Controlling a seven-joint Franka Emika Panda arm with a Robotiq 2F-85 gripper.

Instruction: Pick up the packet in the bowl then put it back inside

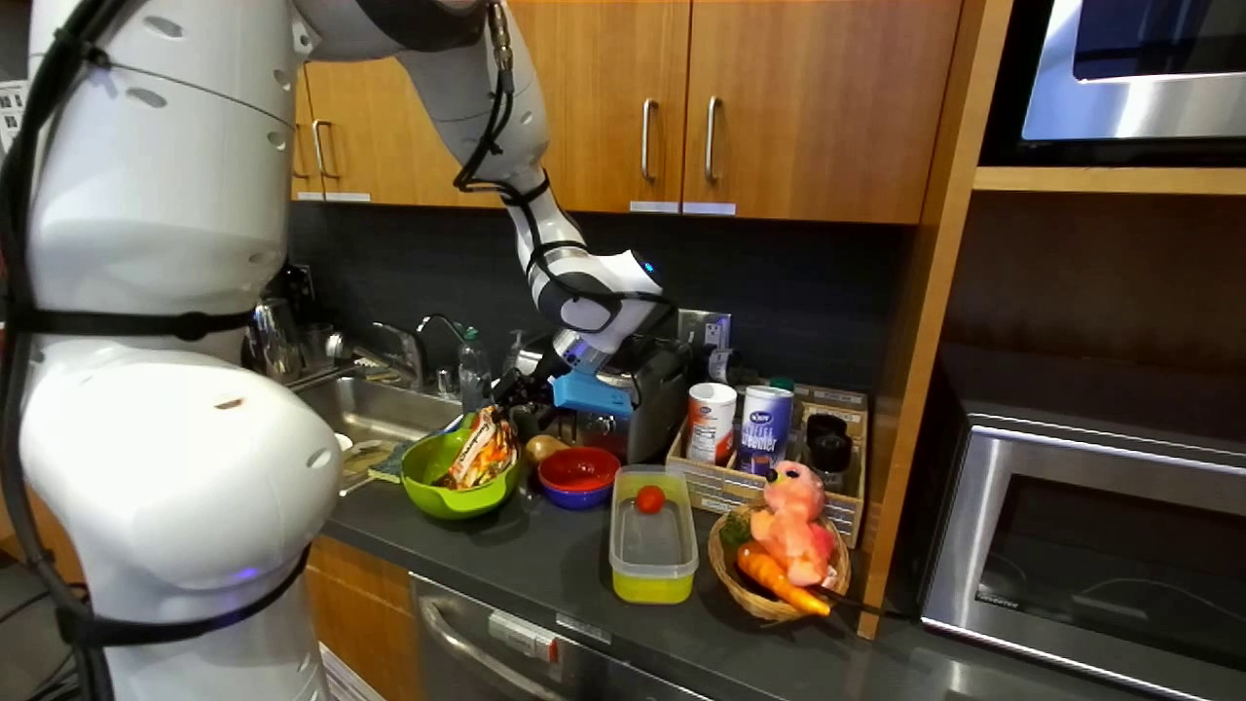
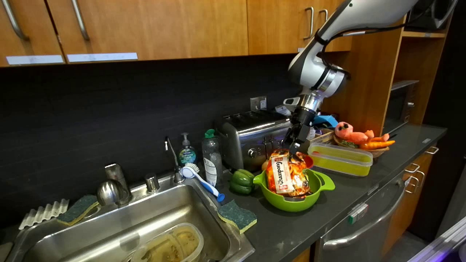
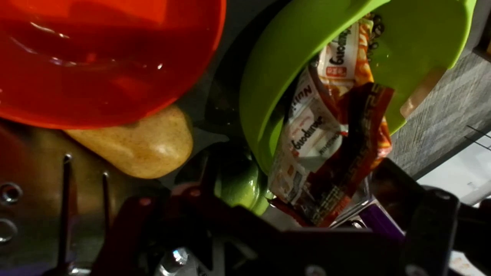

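Note:
The crinkly orange-red packet [image 2: 283,175] with a pale label leans upright in the lime-green bowl [image 2: 287,204], its top end rising above the rim. Both also show in an exterior view, where the packet [image 1: 487,450] slants inside the bowl [image 1: 456,502]. My gripper [image 2: 291,144] is right over the packet's top end, pointing down at it. In the wrist view the gripper [image 3: 303,172] has its dark fingers wide apart, with the upper part of the packet [image 3: 326,142] between them and room at each side. The bowl [image 3: 264,84] lies beyond.
A red bowl [image 1: 581,467] and a yellow squash [image 3: 153,147] are near the green bowl. A green pepper [image 2: 242,181], the toaster [image 2: 236,145] and a bottle [image 2: 212,160] stand behind. A lidless container [image 1: 654,584] and a basket [image 1: 754,599] are further along; the sink [image 2: 214,225] is opposite.

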